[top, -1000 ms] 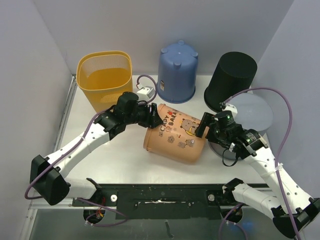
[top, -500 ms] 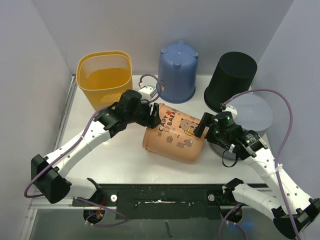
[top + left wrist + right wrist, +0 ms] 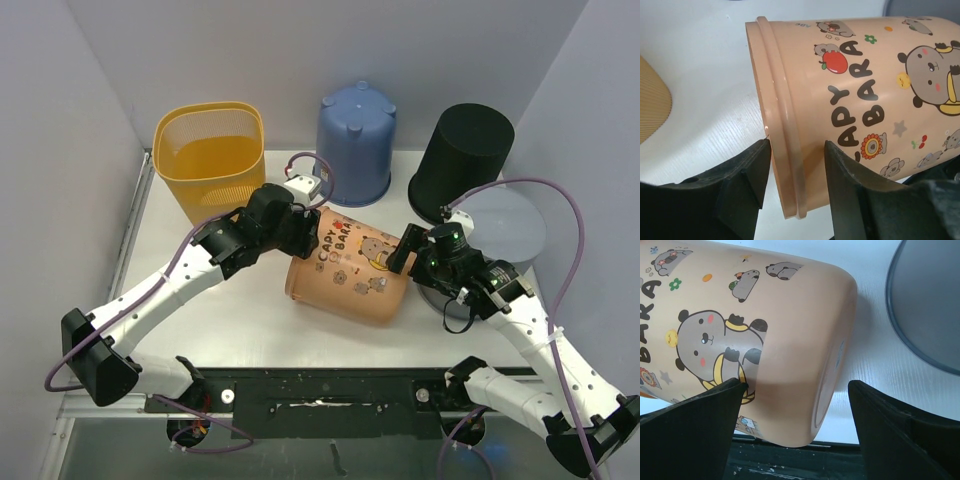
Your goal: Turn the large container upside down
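Note:
The large container [image 3: 350, 265] is a peach tub printed with capybaras. It lies on its side at mid-table, mouth to the left and base to the right. My left gripper [image 3: 308, 232] is open and straddles the rim at the mouth. In the left wrist view [image 3: 797, 150] one finger sits on the mouth side and the other against the outer wall of the tub [image 3: 850, 90]. My right gripper [image 3: 405, 250] is open wide around the base end. In the right wrist view [image 3: 795, 390] its left finger rests against the tub's side [image 3: 765, 340].
A yellow mesh basket [image 3: 210, 155] stands at the back left and shows in the left wrist view [image 3: 652, 105]. An upturned blue bucket [image 3: 355, 145] and a black bin [image 3: 462, 160] stand at the back. An upturned grey bucket stands right of the tub, also in the right wrist view [image 3: 930, 300].
My left gripper has turned a little at the tub's rim. The tub and right gripper have barely moved.

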You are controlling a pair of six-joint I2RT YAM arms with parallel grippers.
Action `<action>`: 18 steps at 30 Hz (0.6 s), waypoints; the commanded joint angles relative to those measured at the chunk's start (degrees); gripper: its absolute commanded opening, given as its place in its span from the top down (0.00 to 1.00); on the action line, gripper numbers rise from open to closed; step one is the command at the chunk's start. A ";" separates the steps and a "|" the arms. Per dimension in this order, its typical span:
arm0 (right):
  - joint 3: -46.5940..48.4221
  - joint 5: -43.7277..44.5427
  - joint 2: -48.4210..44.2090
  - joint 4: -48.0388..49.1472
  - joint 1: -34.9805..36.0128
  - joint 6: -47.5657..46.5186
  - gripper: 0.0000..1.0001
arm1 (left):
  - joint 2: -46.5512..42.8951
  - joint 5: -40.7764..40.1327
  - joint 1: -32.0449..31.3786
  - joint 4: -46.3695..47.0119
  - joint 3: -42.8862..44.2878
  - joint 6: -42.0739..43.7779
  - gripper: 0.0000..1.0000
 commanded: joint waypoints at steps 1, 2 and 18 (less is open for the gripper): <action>0.13 1.16 0.41 0.00 0.51 0.36 0.12 | -0.26 -2.95 -0.01 -1.06 2.56 0.36 0.57; -0.08 1.04 0.36 0.09 0.51 0.51 0.12 | -0.30 -3.16 -0.01 -0.89 2.14 0.13 0.60; -7.85 -6.95 -3.19 10.24 0.52 5.25 0.11 | -0.87 -4.65 -0.01 0.18 -2.00 -1.05 1.00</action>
